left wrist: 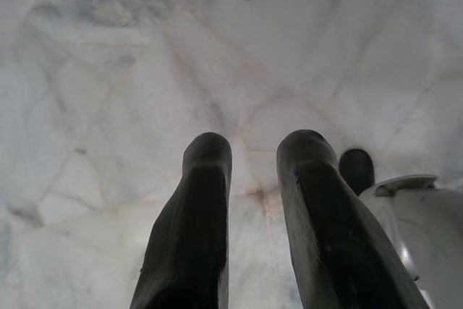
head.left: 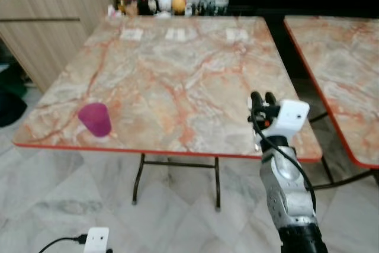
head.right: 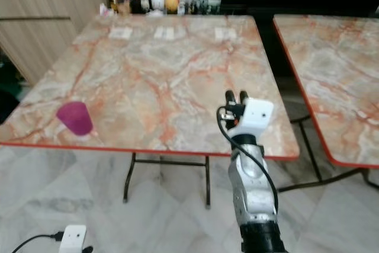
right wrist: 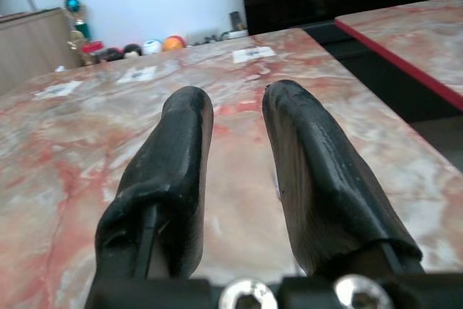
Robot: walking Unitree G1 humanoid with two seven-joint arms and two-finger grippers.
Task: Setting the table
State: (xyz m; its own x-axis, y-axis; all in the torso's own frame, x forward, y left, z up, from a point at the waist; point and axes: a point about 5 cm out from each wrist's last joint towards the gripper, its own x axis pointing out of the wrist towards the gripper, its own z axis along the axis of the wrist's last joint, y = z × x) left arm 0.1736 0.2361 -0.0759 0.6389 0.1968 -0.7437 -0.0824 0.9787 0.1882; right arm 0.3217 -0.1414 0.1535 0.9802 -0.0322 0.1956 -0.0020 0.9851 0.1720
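A purple cup (head.left: 95, 119) stands upright near the front left corner of the marble-patterned table (head.left: 177, 69). My right gripper (head.left: 263, 98) is raised over the table's front right corner, far to the right of the cup. Its two black fingers (right wrist: 181, 142) point across the tabletop, slightly apart, with nothing between them. My left gripper (left wrist: 253, 150) hangs low beside the table and points down at the pale marble floor. Its fingers are apart and empty.
Three small white cards (head.left: 176, 34) lie in a row near the table's far edge. Bottles and round ornaments (head.left: 166, 4) line the wall behind. A wooden cabinet (head.left: 47, 28) stands at the left. A second matching table (head.left: 337, 57) stands to the right across a narrow gap.
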